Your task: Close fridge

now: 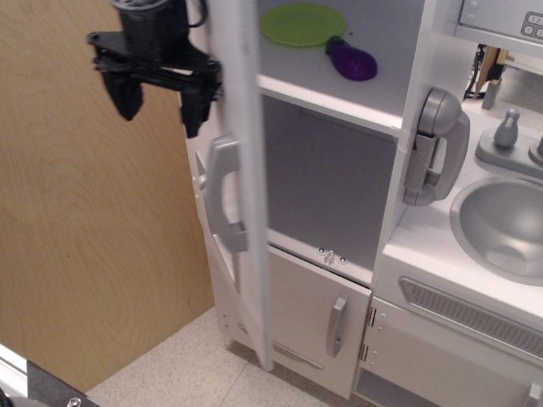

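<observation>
one high, near view downward

— How is the fridge (339,170) seen?
— A tall white toy-kitchen cabinet is shown, with two inner compartments divided by a shelf (331,93).
— And its door (246,170)?
— It is held partly open, turned nearly edge-on to the camera (only its thin white edge is seen), so the left of the opening is covered while the rest is left exposed.
— Any handle?
— A grey vertical handle (222,195) is seen on the door's outer face, at the level of the lower compartment.
</observation>
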You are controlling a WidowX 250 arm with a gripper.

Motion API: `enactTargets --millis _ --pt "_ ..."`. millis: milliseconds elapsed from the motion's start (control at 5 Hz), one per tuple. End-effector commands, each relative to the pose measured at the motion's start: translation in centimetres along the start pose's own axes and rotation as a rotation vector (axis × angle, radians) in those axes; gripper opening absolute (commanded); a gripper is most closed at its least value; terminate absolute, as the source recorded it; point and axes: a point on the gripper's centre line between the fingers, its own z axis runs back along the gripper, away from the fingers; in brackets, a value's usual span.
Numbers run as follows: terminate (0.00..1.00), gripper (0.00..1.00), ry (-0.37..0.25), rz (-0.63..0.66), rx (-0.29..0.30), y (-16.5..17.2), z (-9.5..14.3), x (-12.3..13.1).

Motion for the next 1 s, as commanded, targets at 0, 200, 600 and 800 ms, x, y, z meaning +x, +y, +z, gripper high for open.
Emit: enactTargets --millis 0,200,600,800 --pt "0.0 1.0 -0.068 0.022 -0.008 -1.0 0.9 4.8" --pt "0.0 1.0 -0.063 0.034 -0.01 -1.3 0.7 6.1" --pt "0.0 1.0 -0.063 0.067 -0.015 -1.5 0.7 8.0" --pt "0.0 1.0 -0.068 0.082 -0.017 -1.4 1.0 8.5"
